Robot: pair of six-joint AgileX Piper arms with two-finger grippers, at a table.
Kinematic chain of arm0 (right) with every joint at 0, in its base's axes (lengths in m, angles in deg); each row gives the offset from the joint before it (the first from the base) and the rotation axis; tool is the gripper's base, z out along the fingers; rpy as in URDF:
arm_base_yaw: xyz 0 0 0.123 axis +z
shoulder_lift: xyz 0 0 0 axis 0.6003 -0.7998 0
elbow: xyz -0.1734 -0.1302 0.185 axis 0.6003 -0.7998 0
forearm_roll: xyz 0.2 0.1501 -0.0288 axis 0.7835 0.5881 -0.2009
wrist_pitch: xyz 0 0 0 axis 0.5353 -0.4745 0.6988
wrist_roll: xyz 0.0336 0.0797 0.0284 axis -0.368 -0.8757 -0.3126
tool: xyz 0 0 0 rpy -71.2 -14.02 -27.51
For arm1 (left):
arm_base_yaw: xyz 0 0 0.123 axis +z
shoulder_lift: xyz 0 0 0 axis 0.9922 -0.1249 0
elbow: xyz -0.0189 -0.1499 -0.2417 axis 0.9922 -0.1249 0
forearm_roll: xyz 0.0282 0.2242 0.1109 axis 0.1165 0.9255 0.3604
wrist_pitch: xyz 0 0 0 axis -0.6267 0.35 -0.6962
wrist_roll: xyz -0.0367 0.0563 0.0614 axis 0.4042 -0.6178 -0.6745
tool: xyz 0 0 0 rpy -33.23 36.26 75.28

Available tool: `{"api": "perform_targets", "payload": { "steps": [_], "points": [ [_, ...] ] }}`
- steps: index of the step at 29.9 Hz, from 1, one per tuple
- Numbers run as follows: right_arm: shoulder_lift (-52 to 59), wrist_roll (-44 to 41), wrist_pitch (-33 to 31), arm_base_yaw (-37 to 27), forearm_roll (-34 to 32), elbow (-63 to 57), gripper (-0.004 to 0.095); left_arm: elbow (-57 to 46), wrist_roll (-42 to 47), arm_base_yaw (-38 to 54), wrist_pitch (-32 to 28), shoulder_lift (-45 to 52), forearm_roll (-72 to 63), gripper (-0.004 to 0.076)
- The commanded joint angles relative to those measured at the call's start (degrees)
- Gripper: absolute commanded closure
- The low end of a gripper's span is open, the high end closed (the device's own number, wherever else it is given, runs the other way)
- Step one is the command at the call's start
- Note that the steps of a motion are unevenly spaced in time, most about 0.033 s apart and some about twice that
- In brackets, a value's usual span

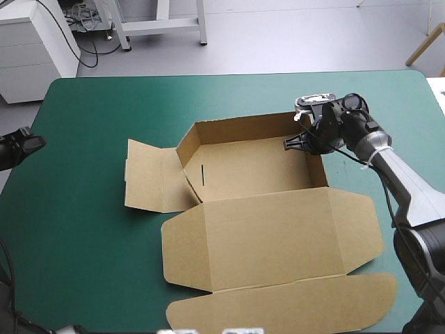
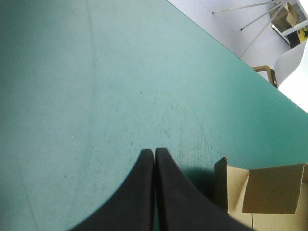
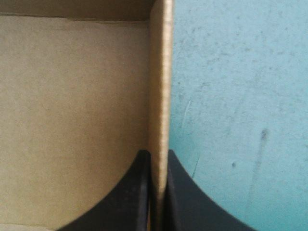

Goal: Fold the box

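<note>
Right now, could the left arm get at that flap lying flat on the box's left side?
Probably yes: the left tool is shut, holding nothing, and only bare teal-green cover lies between it and the side flap of the box.

box (image 1: 264,229): brown board, papery and matt; cut edge slightly rough
cover (image 1: 90,243): teal-green, matt, faintly scuffed and speckled
fingers (image 2: 139,202): black and smooth, with a dull finish
</note>
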Motion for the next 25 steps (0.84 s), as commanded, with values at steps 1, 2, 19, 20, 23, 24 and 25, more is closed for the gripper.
{"api": "perform_targets", "payload": {
  "steps": [1,2,19,20,23,24,25],
  "points": [
    [2.47,0.11,2.20,-0.40,-0.69,1.77,0.0829,1.21,-0.11,-0.08,0.64,2.46,-3.49,0.0734],
    [2.47,0.11,2.03,-0.40,-0.69,1.77,0.0783,1.21,-0.11,-0.08,0.64,2.46,-3.49,0.0734],
    [5.47,2.09,-9.79,-0.40,-0.47,17.72,0.0003,1.21,-0.11,-0.08,0.74,2.46,-3.34,0.0734],
    [6.32,2.09,-10.58,-0.40,-0.76,18.75,0.0003,1.21,-0.11,-0.08,0.74,2.46,-3.10,0.0734],
    [9.20,2.18,-13.07,-0.40,-1.11,19.69,0.0003,1.21,-0.11,-0.08,0.74,2.46,-2.85,0.0734],
    [10.17,2.33,-13.81,-0.40,-1.11,19.69,0.0003,1.21,-0.11,-0.08,0.74,2.46,-2.85,0.0734],
    [11.11,2.59,-13.82,-0.40,-1.21,19.57,0.0004,1.21,-0.11,-0.08,0.74,2.46,-2.85,0.0734]
  ]
}}
